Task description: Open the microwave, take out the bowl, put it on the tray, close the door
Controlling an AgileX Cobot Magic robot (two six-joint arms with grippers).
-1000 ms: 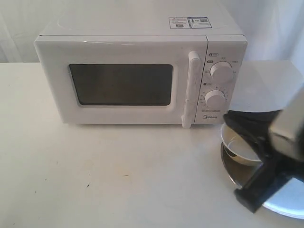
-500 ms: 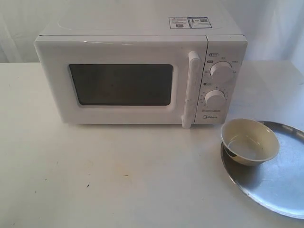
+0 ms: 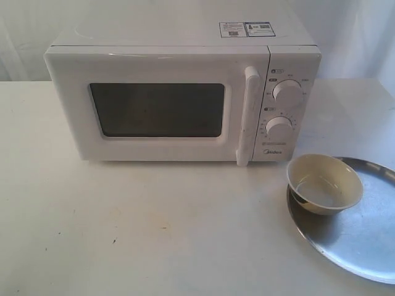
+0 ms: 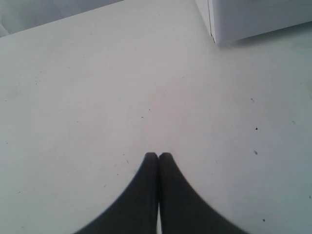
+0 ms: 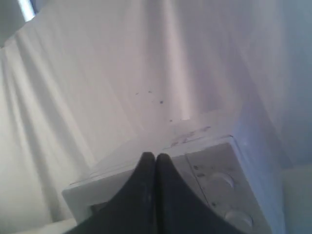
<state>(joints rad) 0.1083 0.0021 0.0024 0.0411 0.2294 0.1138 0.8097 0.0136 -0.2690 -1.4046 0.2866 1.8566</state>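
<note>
Desk [image 3: 142, 234] is plain matte white, flecked with a few dark specks [image 4: 256, 128], and draped white cloth [image 3: 358, 37] hangs behind its far edge. The microwave [image 3: 179, 98] stands toward that far edge, its door [image 3: 154, 111] shut flush, with the handle [image 3: 247, 117] upright just beside the two dials [image 3: 287, 92]. By the near right corner lies the tray [image 3: 364, 246], its rim running out past the right side of the exterior view. The bowl [image 3: 324, 184] sits upright on the tray, close to the rim nearest the microwave. Open desk stretches from the left edge along the near edge up to the tray.

The left tool [image 4: 158, 156] is clenched, fingertips pressed together on nothing, over bare desk near a lower corner of the microwave. The right tool [image 5: 155, 156] is likewise clenched and empty, aimed at the microwave's dial side with the cloth beyond.
</note>
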